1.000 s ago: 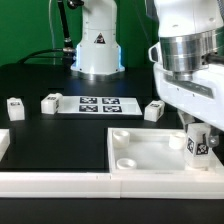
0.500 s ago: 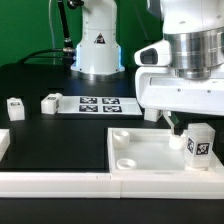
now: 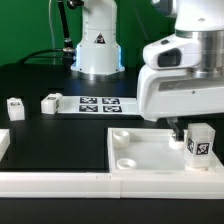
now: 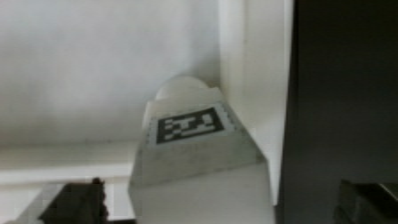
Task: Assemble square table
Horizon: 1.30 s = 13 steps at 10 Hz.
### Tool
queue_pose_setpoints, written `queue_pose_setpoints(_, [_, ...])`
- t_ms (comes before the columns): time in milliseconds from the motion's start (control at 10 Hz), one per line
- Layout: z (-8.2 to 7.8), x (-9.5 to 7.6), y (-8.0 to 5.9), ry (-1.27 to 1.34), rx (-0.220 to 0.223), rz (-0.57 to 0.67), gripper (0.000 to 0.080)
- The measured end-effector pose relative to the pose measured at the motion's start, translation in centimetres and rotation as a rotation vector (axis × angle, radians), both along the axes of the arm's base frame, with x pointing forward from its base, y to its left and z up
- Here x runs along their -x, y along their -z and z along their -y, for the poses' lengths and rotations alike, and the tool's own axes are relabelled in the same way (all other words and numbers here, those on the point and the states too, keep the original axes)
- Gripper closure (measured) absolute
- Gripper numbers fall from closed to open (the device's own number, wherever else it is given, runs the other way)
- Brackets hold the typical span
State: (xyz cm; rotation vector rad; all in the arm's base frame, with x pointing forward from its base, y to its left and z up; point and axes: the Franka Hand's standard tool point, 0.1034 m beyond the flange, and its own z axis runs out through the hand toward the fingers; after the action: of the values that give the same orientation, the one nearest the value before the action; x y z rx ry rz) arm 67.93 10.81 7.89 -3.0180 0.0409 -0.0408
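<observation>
One leg (image 3: 200,142) stands upright at the corner of the tabletop (image 3: 140,158) toward the exterior view's right, tag facing the camera. It looks seated in that corner's socket, but you can't see how deep.

Change over the last second: the fingers (image 4: 75,205) were down at that leg and have now opened off it. The leg hasn't moved. In the wrist view they're spread wide, one on either side of the leg with a gap on both sides, holding nothing. Log this leg as released and standing. You can't tell from here whether it's fully home.

The tabletop sits on the bench (image 3: 40,130) against the front rail (image 3: 60,181). Its two sockets toward the exterior view's left are empty. The outer spare leg (image 3: 14,104) and inner spare leg (image 3: 50,101) wait well apart from the tabletop, the inner one just beside the marker board (image 3: 98,103).

Judgement: early in the build, and gripping this same leg again to turn it further looks like the next move.
</observation>
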Motion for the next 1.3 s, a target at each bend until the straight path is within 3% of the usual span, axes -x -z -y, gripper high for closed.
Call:
queue_pose_setpoints(200, [0.0,0.0,0.0,0.018,0.0,-0.003,0.0411])
queue_pose_setpoints(300, [0.3,0.0,0.0,0.1,0.001,-0.011,0.0495])
queue_pose_setpoints(700, [0.8,-0.3,0.3,0.552,-0.014,-0.034,0.0496])
queue_pose_setpoints(1100, [1.5,0.1,0.5,1.193,-0.132,-0.107,0.0499])
queue_pose_setpoints(1300, [1.2,0.2,0.5,1.37,-0.152,-0.153,0.0499])
